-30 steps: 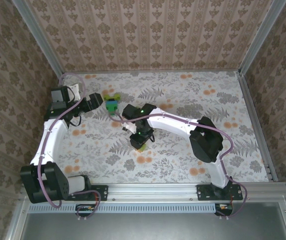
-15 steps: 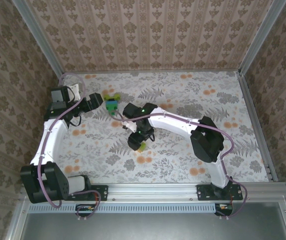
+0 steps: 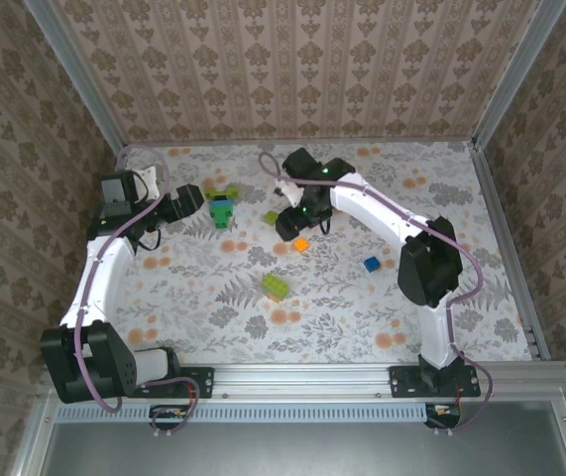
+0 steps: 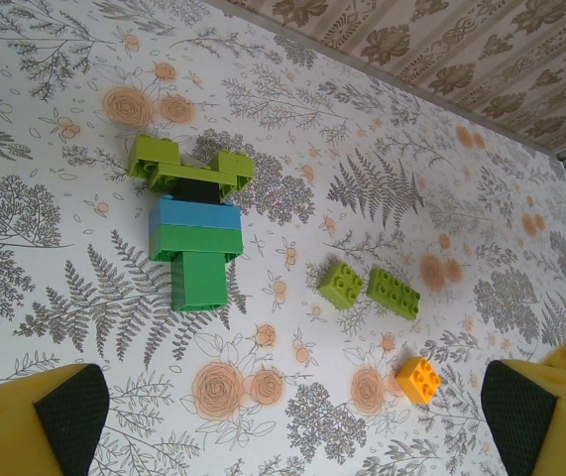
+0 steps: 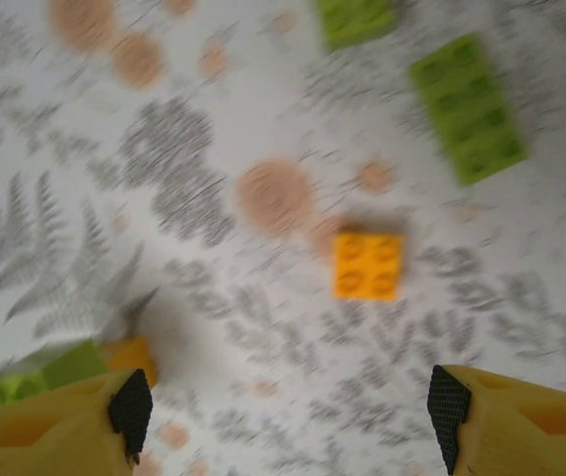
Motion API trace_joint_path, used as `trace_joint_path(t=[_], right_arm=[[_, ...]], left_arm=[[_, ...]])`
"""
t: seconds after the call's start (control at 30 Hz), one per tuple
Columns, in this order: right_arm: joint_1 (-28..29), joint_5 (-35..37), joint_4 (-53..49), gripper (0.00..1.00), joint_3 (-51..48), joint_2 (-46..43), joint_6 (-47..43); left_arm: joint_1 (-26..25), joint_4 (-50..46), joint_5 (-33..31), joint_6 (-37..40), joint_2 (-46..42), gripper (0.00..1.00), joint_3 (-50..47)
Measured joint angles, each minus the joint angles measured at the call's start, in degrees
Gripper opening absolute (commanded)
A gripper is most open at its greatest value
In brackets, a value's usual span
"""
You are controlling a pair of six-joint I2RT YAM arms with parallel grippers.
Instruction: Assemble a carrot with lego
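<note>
The carrot (image 3: 276,286), a small joined piece of lime-green and orange lego, lies alone on the table's middle; it also shows as the carrot (image 5: 59,369) by my right gripper's left finger. My right gripper (image 3: 293,226) (image 5: 290,416) hangs open and empty over a loose orange brick (image 3: 301,244) (image 5: 367,265). A second joined cluster (image 3: 221,209) (image 4: 195,220) of lime-green, black, blue and green bricks lies at the back left. My left gripper (image 3: 189,203) (image 4: 292,426) is open and empty just left of it.
Two loose lime-green bricks (image 4: 341,285) (image 4: 393,294) lie between the cluster and the orange brick (image 4: 417,379). A blue brick (image 3: 372,264) sits to the right of the middle. The metal frame (image 3: 506,238) and papered walls bound the flowered table.
My right gripper opened, left the carrot on the table's middle, and swung back and right to above the orange brick. The blue brick came into sight. The left arm stayed still.
</note>
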Motion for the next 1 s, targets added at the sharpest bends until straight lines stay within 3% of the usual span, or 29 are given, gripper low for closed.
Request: trace_joint_path(t=[0.23,0.67,1.0], right_arm=[[-2.03,0.81,0.63,0.75,2.49,10.34,-0.85],[-2.03,0.76,1.57,0.73,2.36,13.53,-0.85],[-2.03,0.15,1.42,0.69,7.74,17.33,-0.83]], left_arm=[[0.0,0.0,0.0,0.0,0.0,1.0,0.0],[0.0,0.0,0.02,0.0,0.0,1.0,0.0],[0.0,-0.02,0.0,0.02,0.0,1.0,0.0]])
